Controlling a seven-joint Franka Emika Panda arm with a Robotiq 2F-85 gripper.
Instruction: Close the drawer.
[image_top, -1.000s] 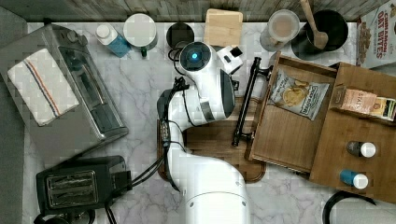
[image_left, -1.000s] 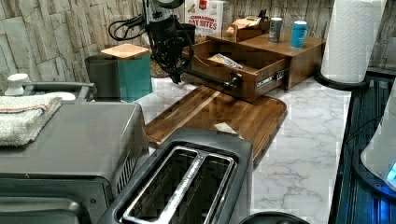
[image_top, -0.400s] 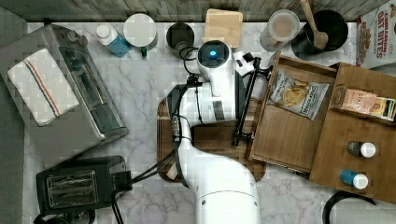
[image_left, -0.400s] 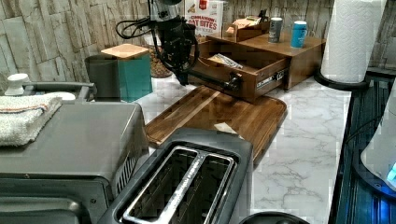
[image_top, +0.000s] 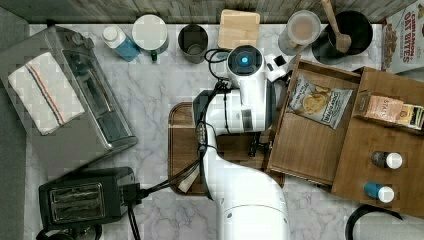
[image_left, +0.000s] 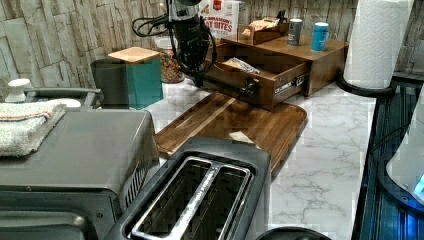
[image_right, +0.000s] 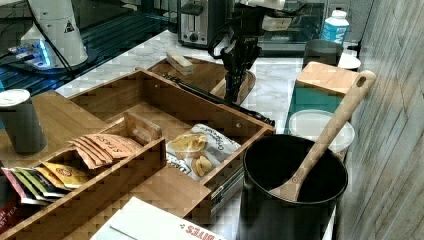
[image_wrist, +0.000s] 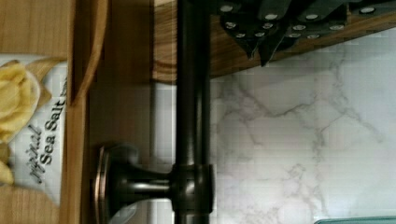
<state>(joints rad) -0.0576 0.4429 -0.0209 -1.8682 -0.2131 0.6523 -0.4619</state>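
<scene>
The wooden drawer (image_top: 305, 150) stands pulled out of its cabinet (image_top: 390, 135) toward the top view's left, with a chip bag (image_top: 320, 102) inside. Its dark bar handle (image_top: 255, 145) runs along the front (image_left: 260, 87). My arm's wrist (image_top: 245, 62) hangs over the handle's far end. My gripper (image_right: 231, 95) points down just outside the drawer front. In the wrist view the fingers (image_wrist: 261, 42) are shut together beside the handle bar (image_wrist: 189, 93), not around it, over the cutting board's edge and the marble.
A dark cutting board (image_top: 185, 130) lies under the arm in front of the drawer. A teal box with a wooden lid (image_top: 239, 27), a cup (image_top: 193, 42) and a black pot with a spoon (image_top: 350, 30) line the back. A toaster (image_top: 85, 200) stands at the front.
My arm has swung toward the top view's right, from over the cutting board to the far end of the drawer handle. The drawer has not moved.
</scene>
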